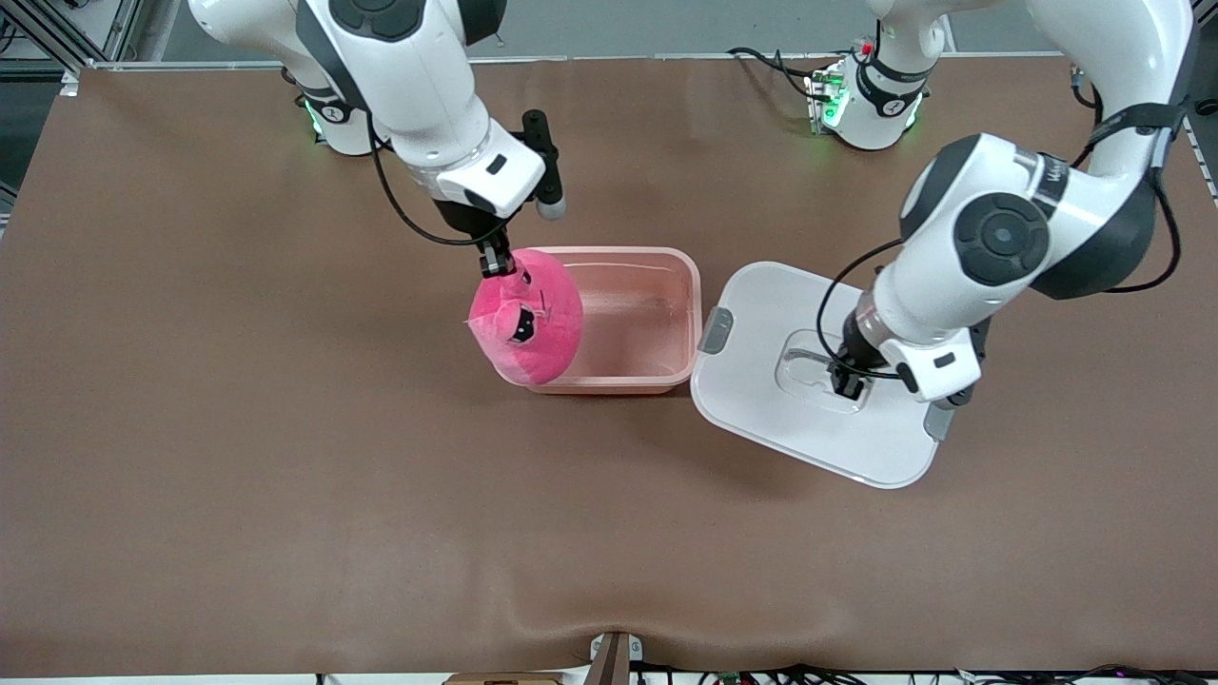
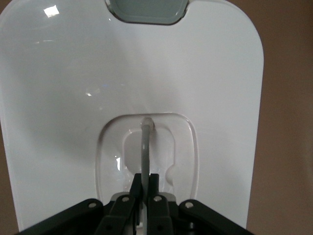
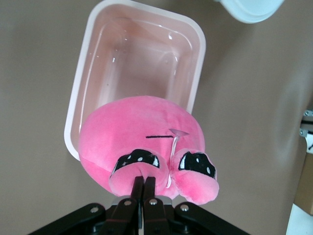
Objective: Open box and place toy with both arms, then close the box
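Note:
The open pink box [image 1: 657,314] [image 3: 142,63] stands lidless in the middle of the table. Over its end toward the right arm hangs the bright pink toy [image 1: 528,319] [image 3: 142,137], with my right gripper [image 1: 495,264] [image 3: 144,182] shut on a fold of its plush. The white lid [image 1: 761,400] [image 2: 132,73] hangs in the air beside the box, toward the left arm's end. My left gripper [image 1: 847,382] [image 2: 145,178] is shut on the clear handle [image 2: 146,147] in the lid's recessed centre.
Brown table cloth [image 1: 285,495] shows around the box and lid. Grey clips [image 1: 716,329] [image 2: 146,10] sit on the lid's ends. Cables and fittings line the table edge nearest the front camera [image 1: 614,656].

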{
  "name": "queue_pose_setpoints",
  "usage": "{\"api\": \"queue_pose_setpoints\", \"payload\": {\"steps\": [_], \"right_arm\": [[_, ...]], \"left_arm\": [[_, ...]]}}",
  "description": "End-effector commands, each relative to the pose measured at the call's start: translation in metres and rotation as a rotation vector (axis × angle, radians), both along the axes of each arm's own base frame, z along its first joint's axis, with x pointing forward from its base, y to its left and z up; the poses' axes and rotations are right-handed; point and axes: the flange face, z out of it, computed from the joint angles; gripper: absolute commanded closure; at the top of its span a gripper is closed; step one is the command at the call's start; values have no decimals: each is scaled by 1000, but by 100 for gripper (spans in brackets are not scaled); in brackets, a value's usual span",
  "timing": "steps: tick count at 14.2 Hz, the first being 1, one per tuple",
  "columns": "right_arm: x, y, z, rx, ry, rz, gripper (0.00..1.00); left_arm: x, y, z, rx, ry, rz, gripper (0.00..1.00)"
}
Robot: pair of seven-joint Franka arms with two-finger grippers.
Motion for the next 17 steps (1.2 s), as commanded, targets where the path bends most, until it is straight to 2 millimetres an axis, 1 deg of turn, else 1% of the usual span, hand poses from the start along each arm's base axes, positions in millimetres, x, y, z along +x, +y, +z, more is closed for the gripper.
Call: {"api": "queue_pose_setpoints", "payload": {"steps": [1,2,3,5,7,11,12,13,15,17], "right_arm": [[-10,7,-3,-5,8,41,100],[-12,8,-5,-8,12,44,100],[-14,10,-6,-11,13,52,100],[-18,13,-16,-23,27,63,100],[-18,13,-21,-25,29,64,100],[-21,15,-25,-37,32,73,100],[-20,14,-27,-42,35,71,100],[-23,17,-28,-44,38,77,100],[-22,17,-29,-44,36,77,100],[-21,19,-31,-45,29,80,100]], "left_arm": [[-5,25,13,11,39,-63,100],[-4,38,14,18,54,-87,100],[-4,49,18,18,61,-91,100],[-6,63,28,4,67,-131,100],[-8,77,31,11,86,-191,100],[-6,89,34,7,85,-272,100],[-5,101,36,9,83,-274,100],[-4,106,38,8,82,-285,100],[-5,115,40,10,95,-307,100],[-5,119,40,10,96,-302,100]]}}
